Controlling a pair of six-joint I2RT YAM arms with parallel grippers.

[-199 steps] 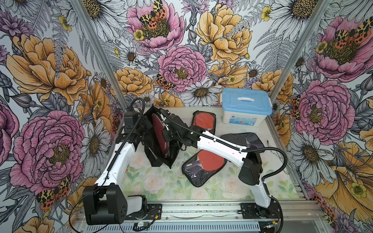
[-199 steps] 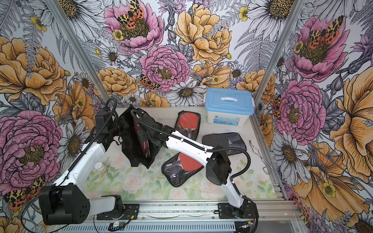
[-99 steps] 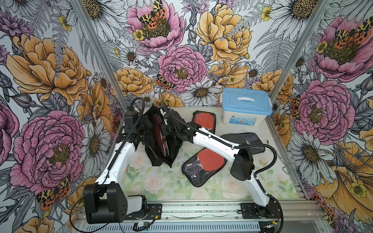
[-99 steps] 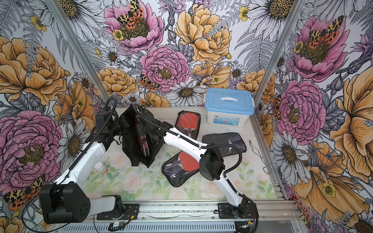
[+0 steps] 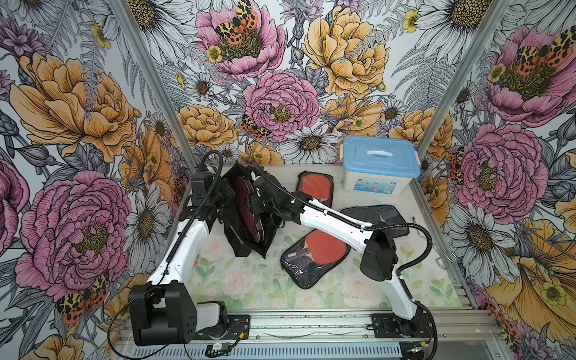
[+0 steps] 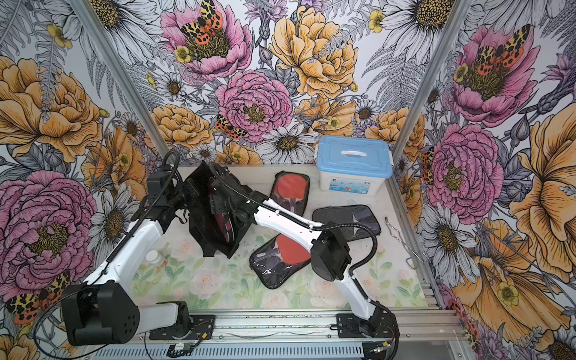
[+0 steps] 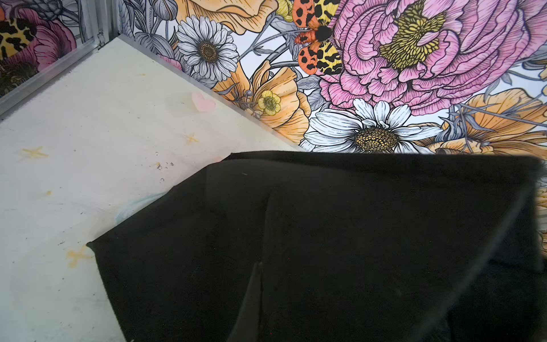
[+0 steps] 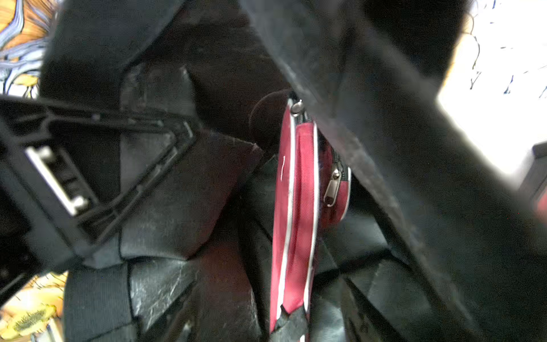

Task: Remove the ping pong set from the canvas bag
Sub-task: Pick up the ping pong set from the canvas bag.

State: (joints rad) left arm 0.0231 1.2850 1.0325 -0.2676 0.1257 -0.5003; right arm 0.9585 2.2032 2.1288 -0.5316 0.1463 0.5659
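- Now the canvas bag point(image 5: 243, 246) stands open at the table's point(image 5: 249, 286) left rear, with the left gripper point(image 5: 223, 199) pinching its wall.
- Outside it lie the far clear case point(image 5: 314, 187), the near clear case point(image 5: 314, 258) and the dark pouch point(image 5: 386, 215).
- The maroon cover point(image 8: 296, 207) stands inside the bag.
- The right gripper point(image 5: 251, 202) is inside the bag too, its jaws spread.

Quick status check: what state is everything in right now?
Bag: open
Maroon cover: inside bag
Far clear case: out, on table
Near clear case: out, on table
Dark pouch: out, on table
Box: lid on
Left gripper: shut on bag
Right gripper: open, inside bag
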